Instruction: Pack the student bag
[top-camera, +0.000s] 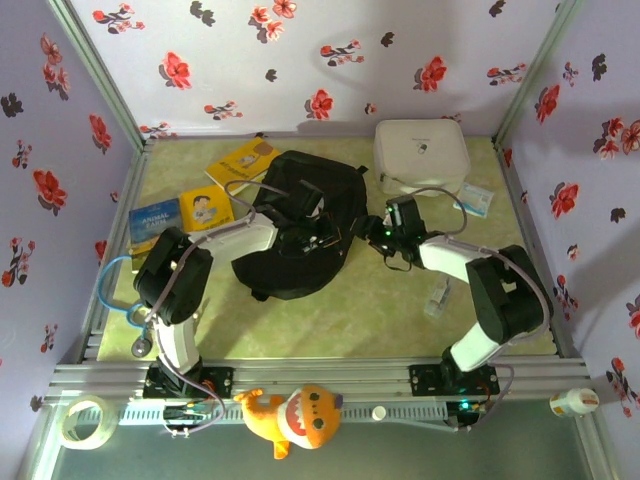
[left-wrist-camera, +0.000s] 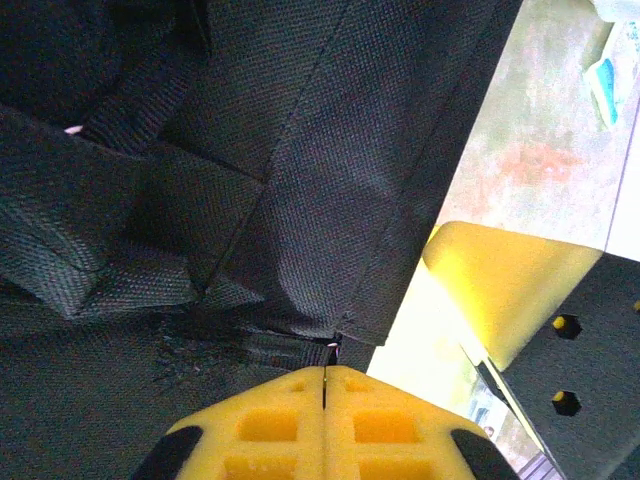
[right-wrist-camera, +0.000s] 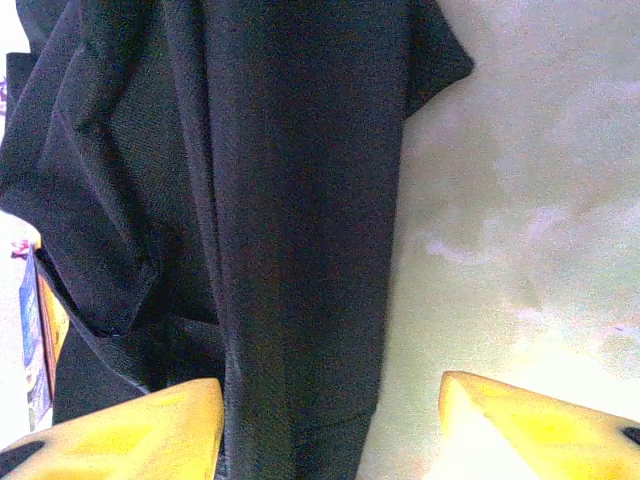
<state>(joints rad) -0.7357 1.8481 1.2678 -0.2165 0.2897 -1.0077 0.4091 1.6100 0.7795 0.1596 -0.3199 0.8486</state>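
Two arms are reaching inward over the desk (top-camera: 380, 310), both meeting at the student bag (top-camera: 290, 255), which is lying black and crumpled in the middle of the desk, somewhat toward the left arm's side. The left gripper (left-wrist-camera: 323, 378) is pressing its yellow fingers tightly together, clenched right at a stitched hem of the bag. Its tips are touching the fabric, though whether any cloth is being pinched between them cannot be told. The right gripper (right-wrist-camera: 330, 425) is standing released, its two yellow fingers spread apart, with a dark fold of the bag running between them and pale desk showing beside one finger. From above, the two grippers are sitting near each other toward the bag's right side. A white zip case (top-camera: 420, 155) is resting at the back right, near the bag's far corner, and three picture books (top-camera: 207, 207) are lying at the back left, just beside the bag. A plush toy (top-camera: 290, 415) and a tape roll (top-camera: 85, 420) are lying in front of the arms' bases.
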